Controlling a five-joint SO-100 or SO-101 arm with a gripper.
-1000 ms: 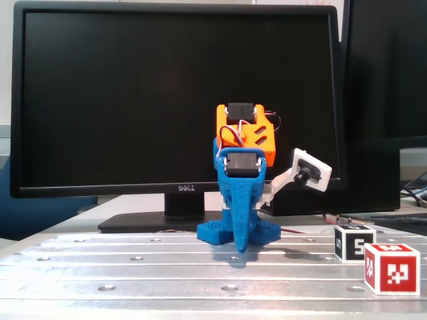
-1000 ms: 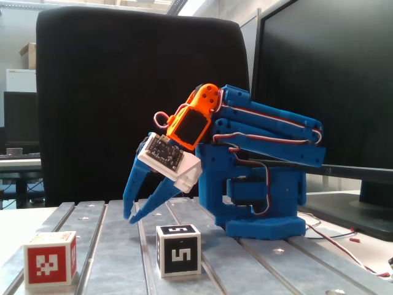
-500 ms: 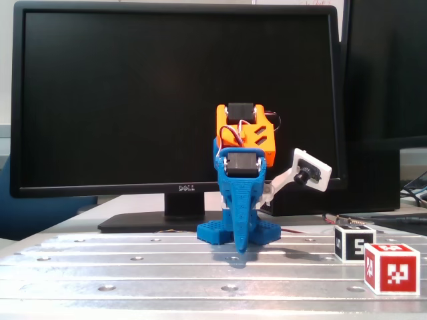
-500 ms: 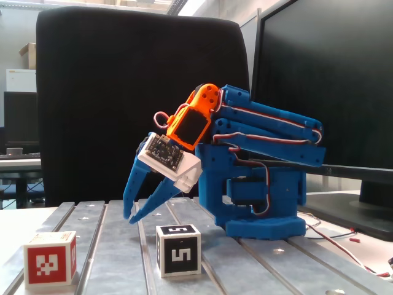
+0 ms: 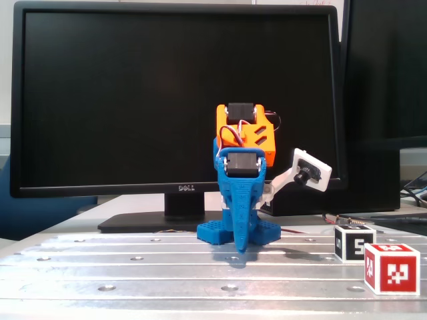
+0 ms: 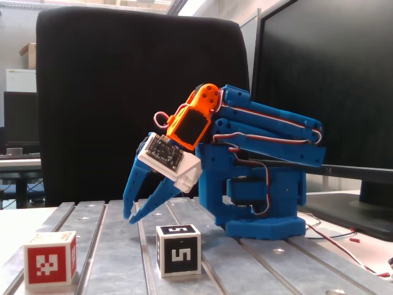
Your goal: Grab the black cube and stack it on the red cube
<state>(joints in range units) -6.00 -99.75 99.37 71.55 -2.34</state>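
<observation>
The blue arm [image 6: 258,178] sat folded on the metal desk [image 6: 110,246], its upper links lying nearly level and the orange wrist section [image 6: 193,120] bent down toward the front. In a fixed view the end effector [image 6: 129,218] pointed down and to the left, its tips hovering just above the desk; the two blue fingers [image 6: 136,181] stood slightly apart, closing toward each other at the tips, with nothing between them. In the head-on fixed view the end effector [image 5: 240,247] showed only as a narrow blue wedge, so the gap could not be judged there. A small white camera [image 5: 310,170] stuck out from the wrist on the right in that view.

The black cube [image 6: 178,250] rested flat on the desk, in front of and below the fingertips and apart from them, one black label with a white "5"-like mark facing the camera upright and another on its top face. Being a cube, it had no long axis. The red cube [image 6: 50,258] stood well to its left in that view, also flat, not touching it. Head-on, the black cube [image 5: 353,243] sat just behind the red cube [image 5: 391,269] at the right. A dark Dell monitor [image 5: 133,100] filled the background.
</observation>
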